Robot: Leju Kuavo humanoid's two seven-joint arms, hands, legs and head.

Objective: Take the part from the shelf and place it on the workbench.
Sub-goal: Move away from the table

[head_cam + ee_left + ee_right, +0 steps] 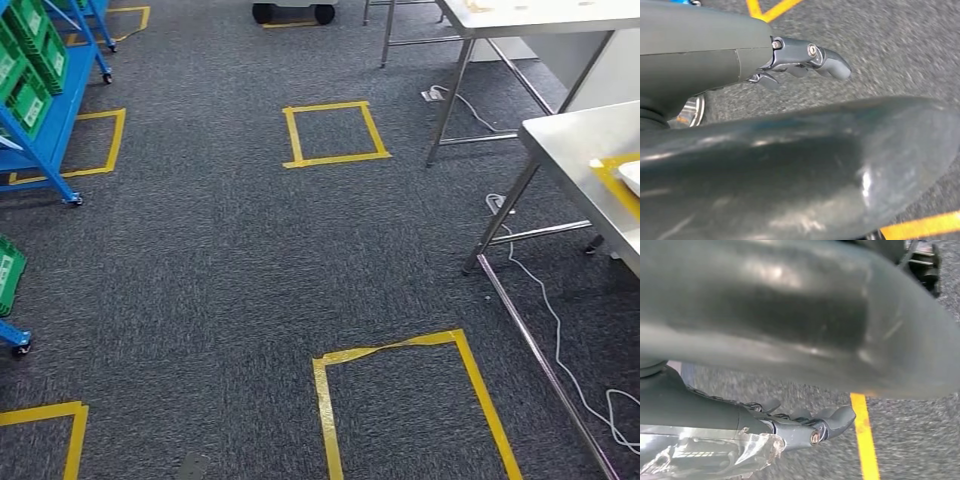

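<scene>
The blue shelf (45, 130) stands on castors at the far left, its tilted tiers holding green bins (30, 60) with white labels. The workbench (581, 150), a steel tabletop on thin metal legs, stands at the right, with yellow tape and the edge of a white thing (630, 175) on it.

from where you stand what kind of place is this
Probably a workshop or factory training floor: blue wheeled shelves holding green bins, steel workbenches, and yellow tape squares marking spots on the grey carpet.
</scene>
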